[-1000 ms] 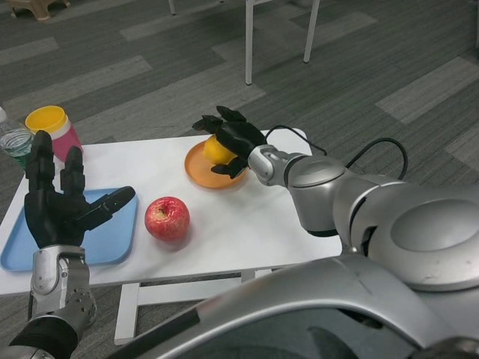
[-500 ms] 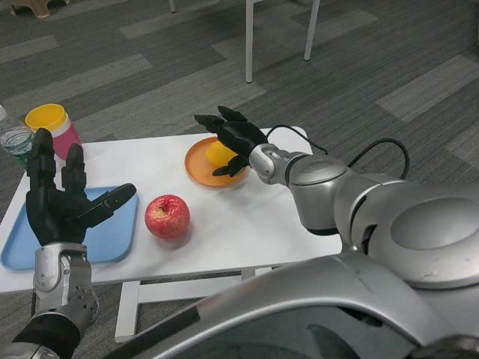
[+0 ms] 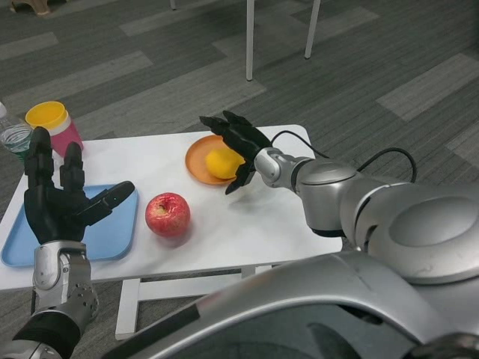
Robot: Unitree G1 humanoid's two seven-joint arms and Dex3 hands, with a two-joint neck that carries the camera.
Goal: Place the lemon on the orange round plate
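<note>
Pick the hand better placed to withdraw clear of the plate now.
Right. The right hand is spread open beside the lemon on the orange plate; the left hand waits over the blue tray.

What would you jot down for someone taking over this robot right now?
Right hand: open, fingers spread, just beside the lemon, apparently not gripping it.
Left hand: open, raised over the blue tray, holding nothing.
Lemon: lying on the orange plate at the far side of the table.
Apple: on the table, between tray and plate.
Done: lemon appears placed on the plate.
Left: draw the right hand clear without nudging the lemon.
</note>
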